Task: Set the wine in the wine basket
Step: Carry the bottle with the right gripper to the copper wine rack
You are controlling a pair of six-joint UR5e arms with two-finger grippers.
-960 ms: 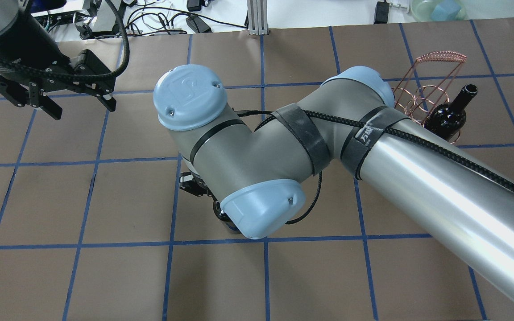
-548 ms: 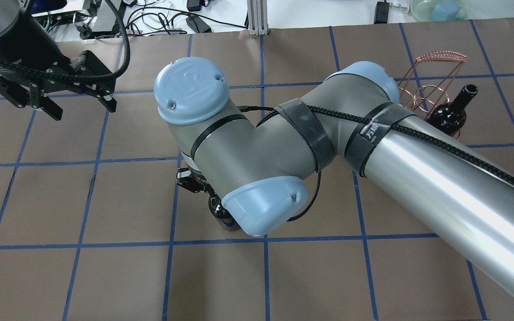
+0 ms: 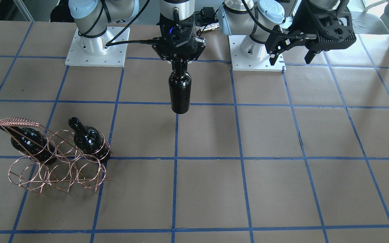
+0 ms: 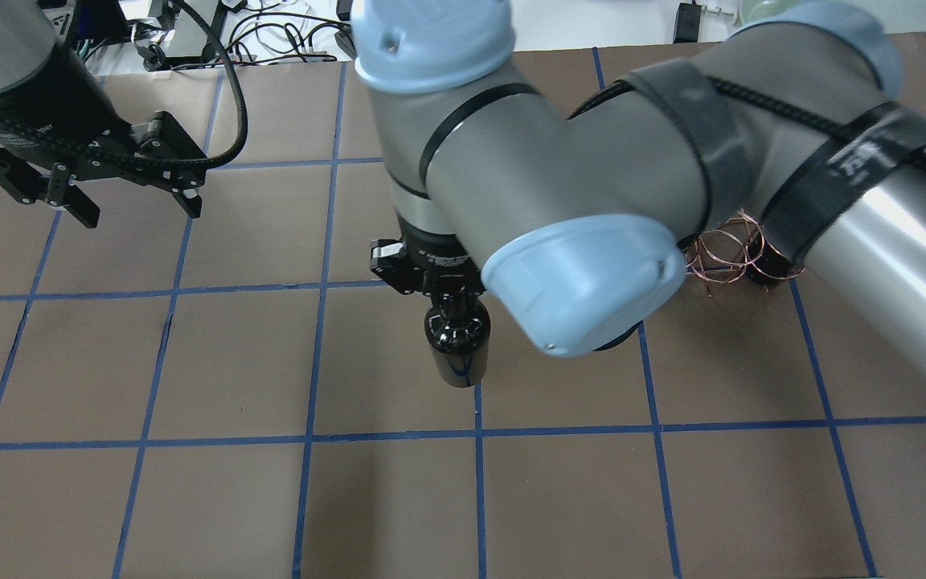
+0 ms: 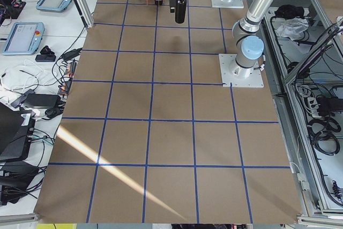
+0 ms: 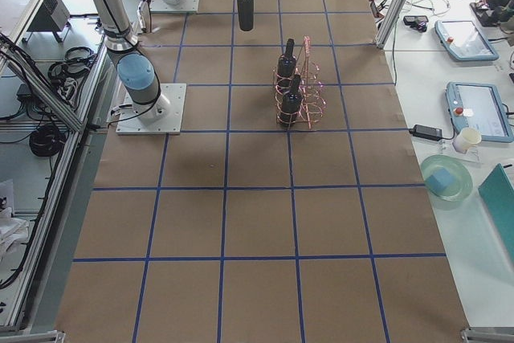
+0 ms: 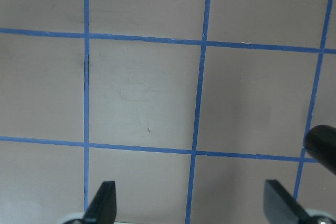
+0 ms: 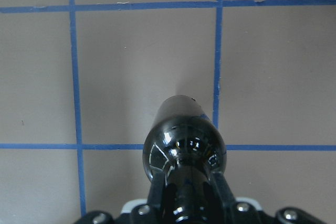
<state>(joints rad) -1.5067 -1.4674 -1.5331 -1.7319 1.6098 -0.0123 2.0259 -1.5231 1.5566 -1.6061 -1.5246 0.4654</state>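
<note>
Since the earlier overhead frames, the right arm has risen and the wine (image 4: 456, 342) has come out from under the wrist, so its shoulder and body now show below the right gripper (image 4: 443, 293). The raised arm now covers most of the wine basket (image 4: 724, 253).

1. Right gripper (image 3: 180, 62): closed on the neck of the wine (image 3: 180, 89). The wrist view shows both fingers pressed against the neck, with the right gripper (image 8: 186, 203) directly above the wine (image 8: 184, 140).
2. Wine: hangs upright, neck up, with its base clear of the table (image 3: 282, 168). It is over the middle of the table, well out in front of the two arm bases.
3. Left gripper (image 3: 292, 55): jaws spread wide and holding nothing. It hovers over the table well out from the robot-side edge and the left arm's base. The overhead view shows the left gripper (image 4: 137, 205) well apart from the wine. In its own wrist view, only bare table lies between the tips of the left gripper (image 7: 191, 203).
4. Wine basket (image 3: 56, 168): stands on the robot's right half of the table, roughly midway between the robot-side edge and the operators' edge, well apart from the held wine.
5. Basket contents: two matching bottles rest tilted in the rings. One bottle (image 3: 29, 140) lies under the coiled handle. The other bottle (image 3: 86, 138) is at the end nearer the table's centre.
</note>
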